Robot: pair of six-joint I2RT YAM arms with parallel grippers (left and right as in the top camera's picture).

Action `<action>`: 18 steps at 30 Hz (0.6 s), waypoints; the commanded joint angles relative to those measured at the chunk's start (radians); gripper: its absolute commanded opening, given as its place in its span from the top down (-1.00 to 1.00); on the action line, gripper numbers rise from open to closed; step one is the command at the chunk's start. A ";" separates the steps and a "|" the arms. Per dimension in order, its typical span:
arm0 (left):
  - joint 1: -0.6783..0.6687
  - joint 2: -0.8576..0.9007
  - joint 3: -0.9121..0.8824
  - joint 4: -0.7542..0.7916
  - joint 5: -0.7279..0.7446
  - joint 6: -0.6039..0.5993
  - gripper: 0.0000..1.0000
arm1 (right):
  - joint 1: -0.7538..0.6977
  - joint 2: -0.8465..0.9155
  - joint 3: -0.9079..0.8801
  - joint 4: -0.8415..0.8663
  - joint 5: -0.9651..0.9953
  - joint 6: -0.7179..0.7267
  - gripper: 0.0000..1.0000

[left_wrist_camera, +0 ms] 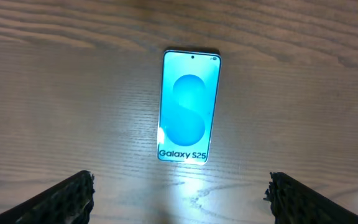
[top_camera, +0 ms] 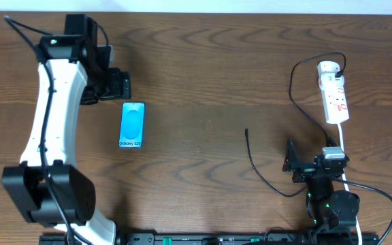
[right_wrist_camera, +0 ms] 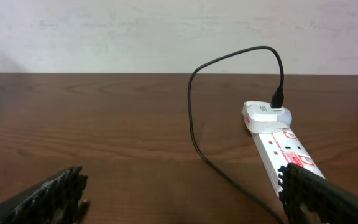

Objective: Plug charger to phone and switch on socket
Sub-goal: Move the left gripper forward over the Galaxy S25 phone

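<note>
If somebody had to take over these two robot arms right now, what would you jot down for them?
Left gripper: open and empty, hovering by the phone, which lies flat, screen up.
Right gripper: open and empty, facing the socket.
Charger: one end plugged in at the socket's far end; its connector tip lies loose on the table, well away from the phone.
Done: nothing yet.
Left: pick up the tip, plug it into the phone, switch on the socket. Its switch position is unreadable.
</note>
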 commanded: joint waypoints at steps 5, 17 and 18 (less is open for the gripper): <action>-0.014 0.066 0.016 0.023 0.005 0.018 -0.96 | 0.006 -0.006 -0.001 -0.005 0.008 0.010 -0.98; -0.014 0.084 -0.086 0.142 0.005 0.018 -0.96 | 0.006 -0.006 -0.001 -0.005 0.008 0.010 -0.99; -0.014 0.084 -0.097 0.149 0.005 0.018 -0.96 | 0.006 -0.006 -0.001 -0.005 0.008 0.010 -0.99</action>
